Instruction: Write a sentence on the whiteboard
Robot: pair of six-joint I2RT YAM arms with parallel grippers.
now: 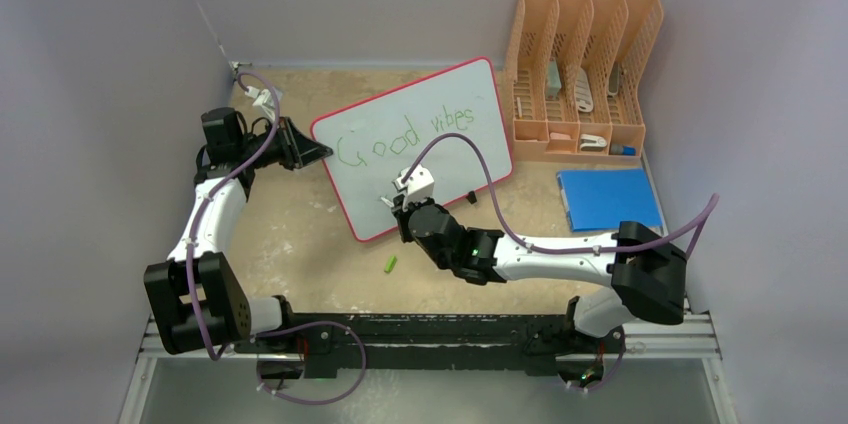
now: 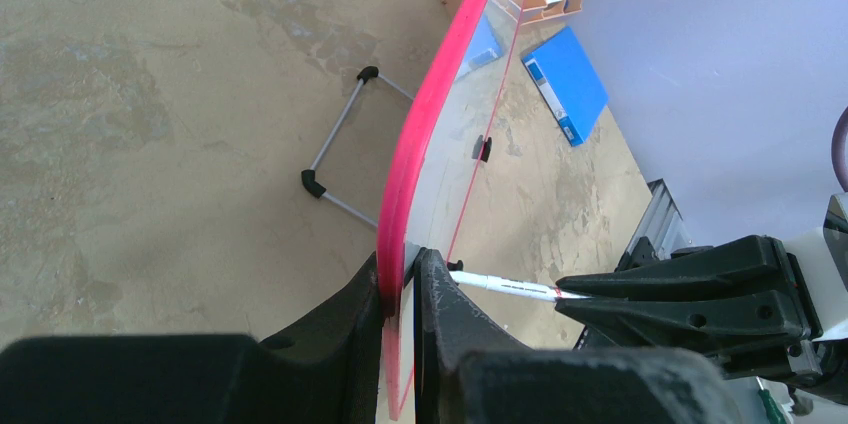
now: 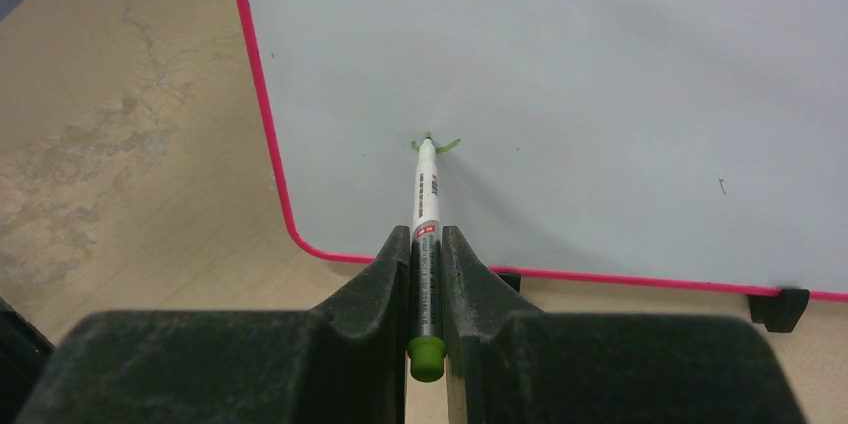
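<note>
The whiteboard (image 1: 440, 159) with a red rim stands tilted in the middle of the table. Green letters (image 1: 405, 136) on it read "Good vibes". My left gripper (image 1: 318, 152) is shut on the board's left edge; the left wrist view shows the red rim (image 2: 410, 154) clamped between the fingers. My right gripper (image 1: 398, 200) is shut on a green marker (image 3: 426, 209). The marker's tip touches the board's lower part at a short green stroke (image 3: 436, 147). The marker also shows in the left wrist view (image 2: 505, 287).
A green marker cap (image 1: 391, 264) lies on the table below the board. A flat blue rectangle (image 1: 610, 198) lies at the right. An orange desk organizer (image 1: 580, 74) stands at the back right. The board's wire stand (image 2: 340, 159) rests behind it.
</note>
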